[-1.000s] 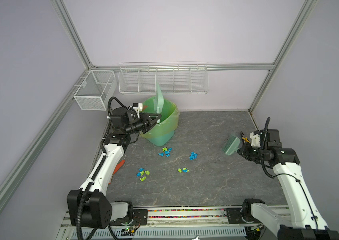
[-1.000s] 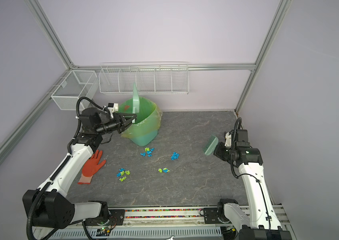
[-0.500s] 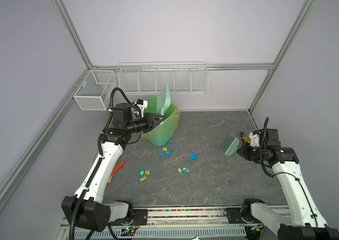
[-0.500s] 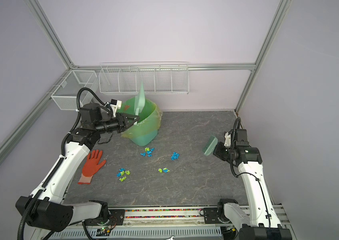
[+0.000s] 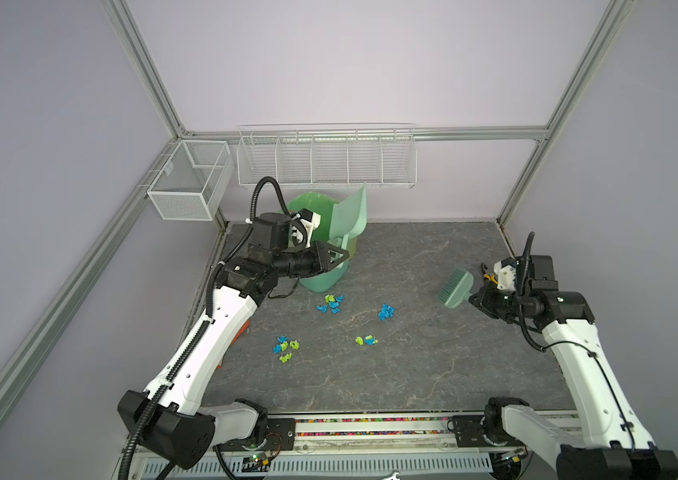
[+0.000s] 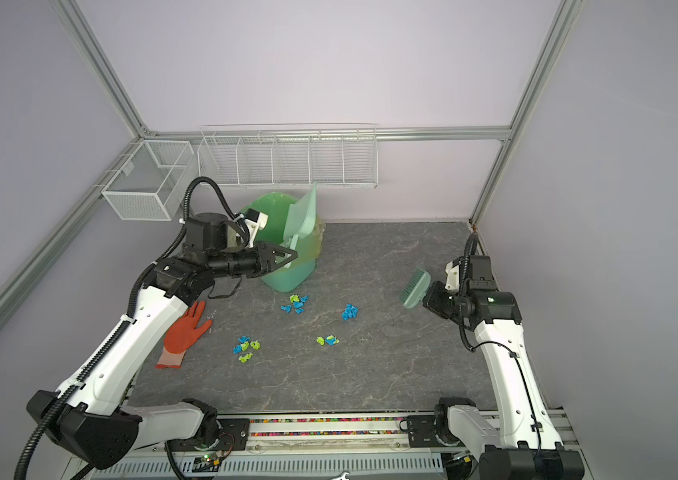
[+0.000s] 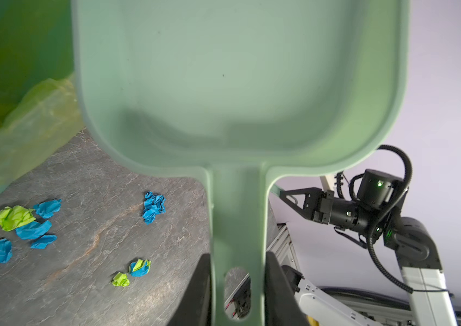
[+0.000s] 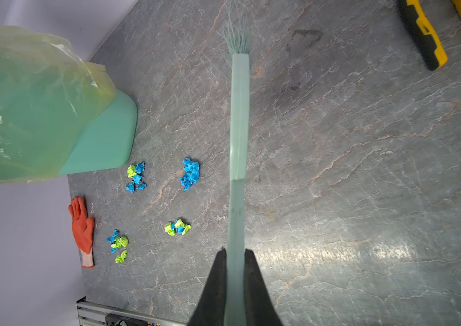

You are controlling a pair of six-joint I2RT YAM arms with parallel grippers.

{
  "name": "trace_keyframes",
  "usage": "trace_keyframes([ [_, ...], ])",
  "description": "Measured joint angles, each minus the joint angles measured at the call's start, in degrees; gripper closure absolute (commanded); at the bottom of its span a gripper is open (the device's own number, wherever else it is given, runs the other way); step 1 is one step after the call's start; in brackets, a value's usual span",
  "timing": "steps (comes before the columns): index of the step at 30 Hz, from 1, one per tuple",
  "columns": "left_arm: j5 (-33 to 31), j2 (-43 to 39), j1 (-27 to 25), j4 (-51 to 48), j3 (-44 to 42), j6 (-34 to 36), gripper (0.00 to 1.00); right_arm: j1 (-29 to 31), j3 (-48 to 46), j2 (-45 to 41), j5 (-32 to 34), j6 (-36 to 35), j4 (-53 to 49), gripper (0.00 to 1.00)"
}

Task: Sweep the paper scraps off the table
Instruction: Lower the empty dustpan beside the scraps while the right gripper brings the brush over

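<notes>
Paper scraps (image 5: 331,303) in blue and lime green lie in several small clusters on the dark grey table (image 5: 433,374), also seen in the wrist views (image 7: 153,207) (image 8: 189,173). My left gripper (image 5: 343,257) (image 7: 237,259) is shut on the handle of a pale green dustpan (image 5: 350,216) (image 7: 237,84), held upright beside the bin's rim; the pan looks empty. My right gripper (image 5: 474,299) (image 8: 235,251) is shut on the handle of a pale green brush (image 5: 455,289) (image 8: 239,113), above the table's right side, clear of the scraps.
A green bin (image 5: 320,278) lined with a yellowish bag stands at the back left. An orange-red glove (image 6: 183,332) lies by the left arm. A yellow and black tool (image 8: 421,34) lies near the right arm. Wire baskets (image 5: 325,160) hang on the back wall.
The left arm has swung the dustpan to the right, off the bin's opening, and turned it from edge-on to show its face. The right arm and brush have barely moved.
</notes>
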Motion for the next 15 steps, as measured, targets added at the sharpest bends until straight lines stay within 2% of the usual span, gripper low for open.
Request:
trace_keyframes([
  [5,-3.7,1.8,-5.1,-2.9,3.4,3.0,1.00,1.5,0.0,0.4,-0.7,1.0,1.4,0.93],
  [15,-10.1,7.6,-12.0,-5.5,3.7,4.7,1.00,4.0,0.2,2.6,-3.0,3.3,4.8,0.93],
])
